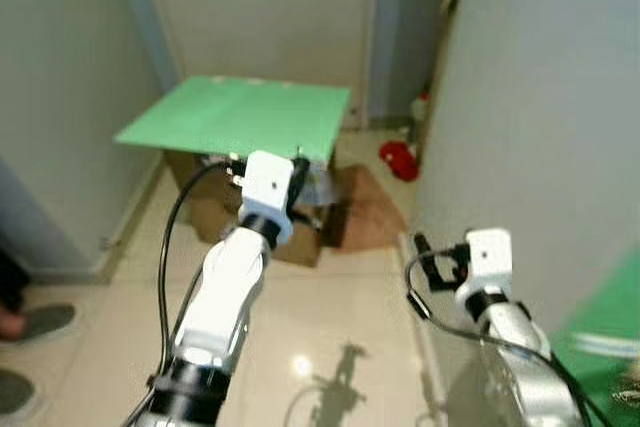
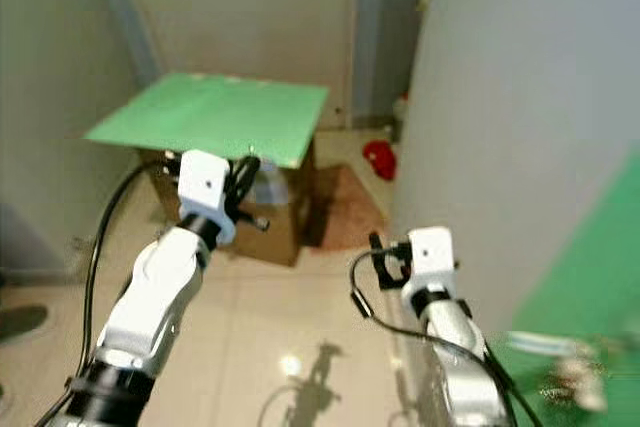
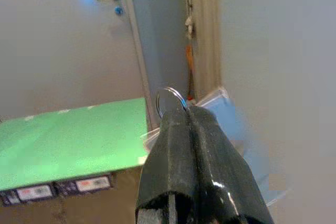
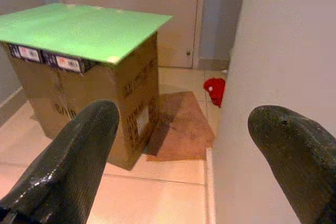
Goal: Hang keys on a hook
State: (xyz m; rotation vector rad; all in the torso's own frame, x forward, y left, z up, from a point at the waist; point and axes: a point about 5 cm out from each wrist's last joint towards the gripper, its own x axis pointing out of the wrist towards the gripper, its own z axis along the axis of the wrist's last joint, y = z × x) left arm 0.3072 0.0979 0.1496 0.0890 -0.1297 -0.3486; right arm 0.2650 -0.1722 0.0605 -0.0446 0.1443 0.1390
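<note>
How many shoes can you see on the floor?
2: one grey shoe at the left edge beside the robot's left arm, another shoe just nearer, partly cut off. More may be hidden.

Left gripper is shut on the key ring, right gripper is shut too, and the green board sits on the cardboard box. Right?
Not quite. The right gripper is open: the right wrist view shows its two fingers wide apart with nothing between them. The rest holds: the left gripper is shut on the key ring, and the green board sits on the cardboard box.
</note>
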